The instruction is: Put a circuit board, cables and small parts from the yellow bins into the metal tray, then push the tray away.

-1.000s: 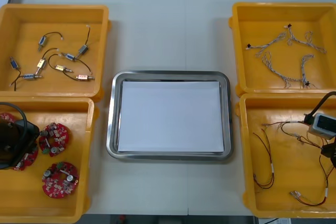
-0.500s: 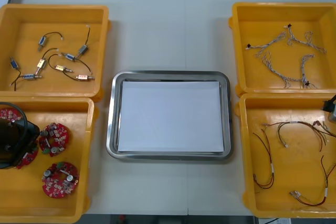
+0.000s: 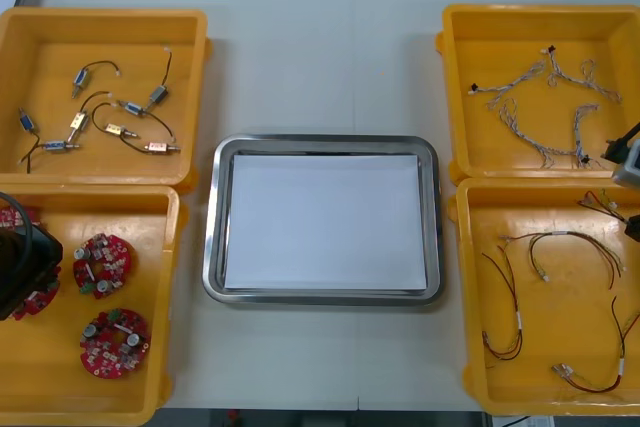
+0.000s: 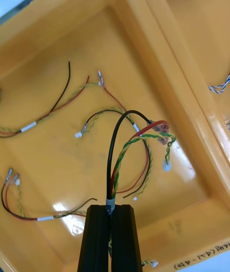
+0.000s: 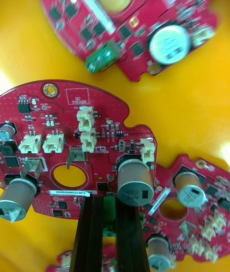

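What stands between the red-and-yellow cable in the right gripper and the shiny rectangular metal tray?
Only the near-right yellow bin's wall beside the metal tray; the right gripper, shut on the red-and-yellow cable, holds it over that bin.

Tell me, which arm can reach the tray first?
Right, probably: the right gripper is shut on a cable hanging clear above the bin floor. The left gripper clamps a circuit board close among other boards.

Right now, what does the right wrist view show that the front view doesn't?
Right wrist view adds: the right gripper shut on a red and yellow cable, lifted clear. Front view adds: the metal tray, white inside, and the left gripper on a circuit board. Shared: the near right yellow bin and its loose cables.
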`<state>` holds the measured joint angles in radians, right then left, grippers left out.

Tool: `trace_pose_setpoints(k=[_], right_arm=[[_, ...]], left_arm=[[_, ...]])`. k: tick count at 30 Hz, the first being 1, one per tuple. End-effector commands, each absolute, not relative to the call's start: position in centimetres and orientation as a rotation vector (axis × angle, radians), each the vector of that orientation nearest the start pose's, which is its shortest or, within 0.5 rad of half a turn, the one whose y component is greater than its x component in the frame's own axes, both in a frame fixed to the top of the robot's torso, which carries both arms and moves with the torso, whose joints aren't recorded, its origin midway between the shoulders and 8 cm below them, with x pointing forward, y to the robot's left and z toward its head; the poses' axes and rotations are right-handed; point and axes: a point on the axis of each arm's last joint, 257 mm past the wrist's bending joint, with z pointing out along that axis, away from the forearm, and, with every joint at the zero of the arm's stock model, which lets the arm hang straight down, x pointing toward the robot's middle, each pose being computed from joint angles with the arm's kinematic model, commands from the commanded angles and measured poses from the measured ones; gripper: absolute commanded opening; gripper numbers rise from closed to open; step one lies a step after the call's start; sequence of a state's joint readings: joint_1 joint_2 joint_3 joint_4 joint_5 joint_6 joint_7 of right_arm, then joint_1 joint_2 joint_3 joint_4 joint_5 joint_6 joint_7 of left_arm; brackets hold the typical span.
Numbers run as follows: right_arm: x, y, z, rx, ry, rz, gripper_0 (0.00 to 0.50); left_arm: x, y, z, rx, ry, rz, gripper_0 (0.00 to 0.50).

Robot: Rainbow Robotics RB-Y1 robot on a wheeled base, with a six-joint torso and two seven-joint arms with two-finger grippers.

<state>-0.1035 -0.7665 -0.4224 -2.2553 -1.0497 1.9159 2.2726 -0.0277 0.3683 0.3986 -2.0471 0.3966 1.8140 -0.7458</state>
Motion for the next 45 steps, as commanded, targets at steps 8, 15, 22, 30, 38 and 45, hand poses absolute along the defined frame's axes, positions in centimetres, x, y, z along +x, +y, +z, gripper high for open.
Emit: trace_pose_setpoints(k=[8,15,22,30,38,45], right_arm=[[34.7,-29.1,-14.6,-1.206,2.335,-0.119,0.0],[34.7,-27.3,-13.8,-1.107,2.353,-0.074,0.0],[35.1,-25.9,-12.5,-0.994,2.365,-0.025,0.0],[35.2,-24.8,-12.9,-0.9,2.425,0.006,0.0],[35.4,-25.0,-13.0,-0.828,2.457,-0.003,0.0],[35.6,-25.5,-13.0,-0.809,2.46,-0.027,0.0]], left_arm=[[32.7,43.8,-23.0,-0.92,2.535,0.091,0.0],[34.1,41.9,-20.0,-0.724,2.544,0.075,0.0],[37.6,37.9,-16.2,-0.538,2.507,-0.022,0.0],[39.4,33.6,-15.3,-0.404,2.526,-0.066,0.0],[39.8,28.7,-14.9,-0.333,2.567,-0.161,0.0],[39.4,25.4,-13.8,-0.27,2.607,-0.249,0.0]])
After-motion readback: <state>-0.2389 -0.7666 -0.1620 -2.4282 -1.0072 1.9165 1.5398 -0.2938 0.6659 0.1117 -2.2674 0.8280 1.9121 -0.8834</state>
